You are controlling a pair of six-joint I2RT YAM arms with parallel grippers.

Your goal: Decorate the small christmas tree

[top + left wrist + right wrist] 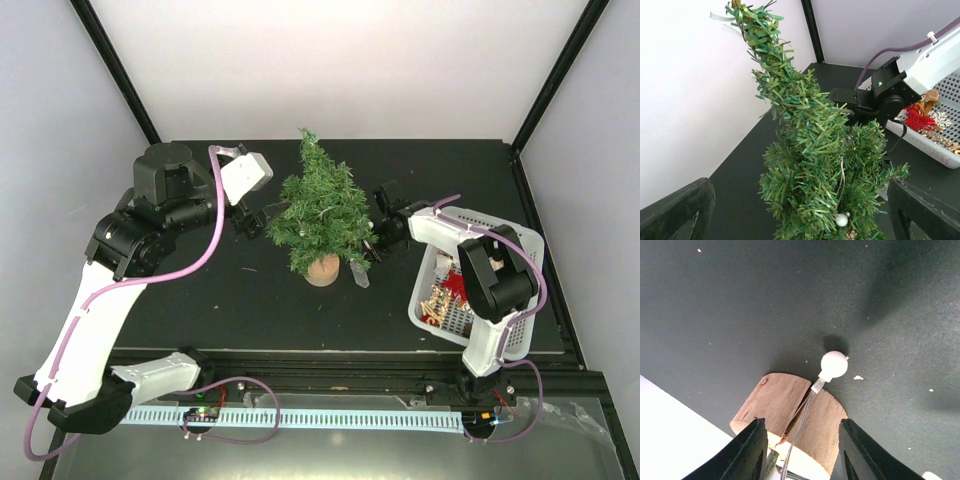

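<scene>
The small christmas tree [322,212] stands mid-table on its light-wood disc base [322,269]. My left gripper [262,222] is at its left side, open wide, with the green branches [810,165] between its fingers [677,210] but untouched. A small white ball [841,220] hangs low in the tree on a thin wire loop. My right gripper [372,250] is low at the tree's right side, open. In the right wrist view its fingers [752,450] flank the wooden base [790,415]. A white ball [834,364] on a clear thread lies just past the base.
A white basket [424,290] with red and gold ornaments [447,292] sits at the right under my right arm; the left wrist view shows the basket [930,150] too. A clear ornament [358,273] lies beside the tree's base. White walls enclose the black table.
</scene>
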